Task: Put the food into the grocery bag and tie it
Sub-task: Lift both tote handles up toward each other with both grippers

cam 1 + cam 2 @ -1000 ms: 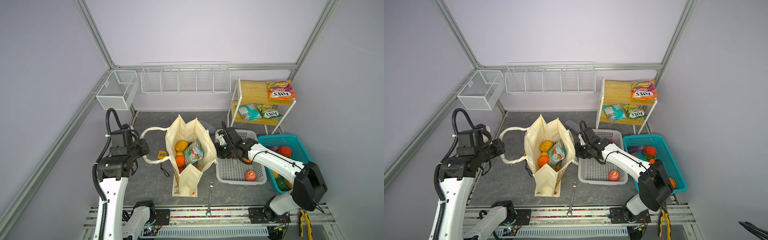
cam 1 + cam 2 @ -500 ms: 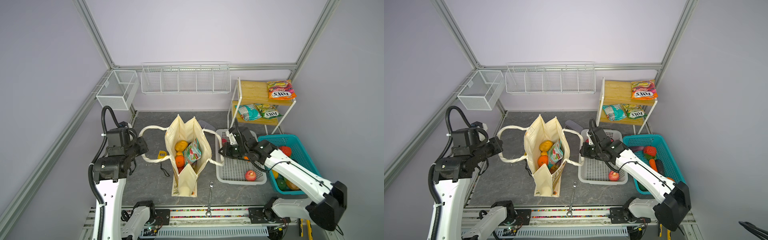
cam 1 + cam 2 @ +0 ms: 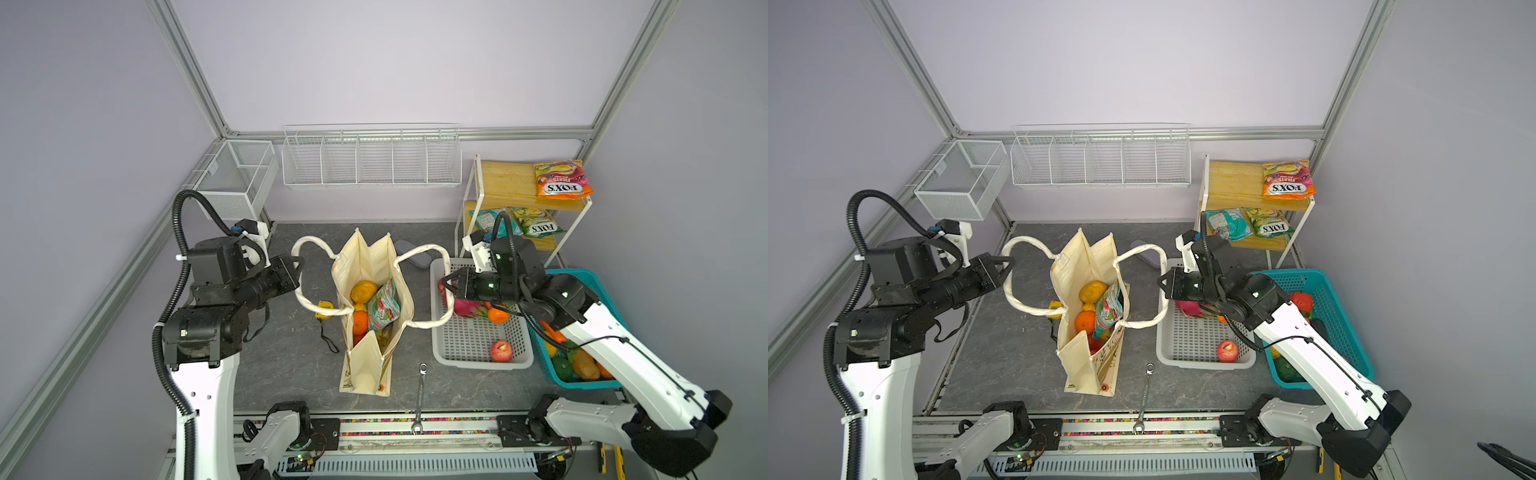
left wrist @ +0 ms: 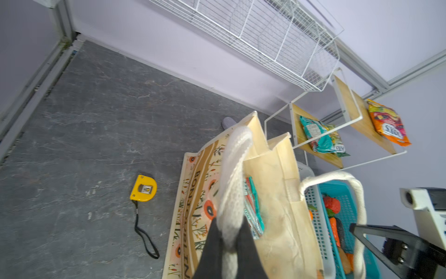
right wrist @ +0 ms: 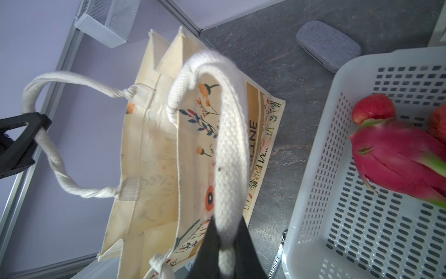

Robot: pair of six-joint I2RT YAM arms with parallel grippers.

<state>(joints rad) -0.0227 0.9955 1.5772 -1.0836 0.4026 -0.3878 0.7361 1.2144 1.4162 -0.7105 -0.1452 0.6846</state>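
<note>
Pinching 1 handle (image 5: 229, 145) each, left gripper (image 3: 300, 266) and right gripper (image 3: 444, 286) clamp; grocery bag (image 3: 365, 370) hides lower food (image 3: 360, 322).

left arm (image 3: 205, 374) rising upright from its base, forearm level, left gripper (image 3: 297, 269) pointing toward the middle, jaws pinched together, right arm (image 3: 598, 332) stretched long and low, right gripper (image 3: 446, 286) facing the left one, jaws likewise closed

Bright, even light with soft shadows; top views sharp, wrist views blur the nearest handle (image 4: 231, 193)
</note>
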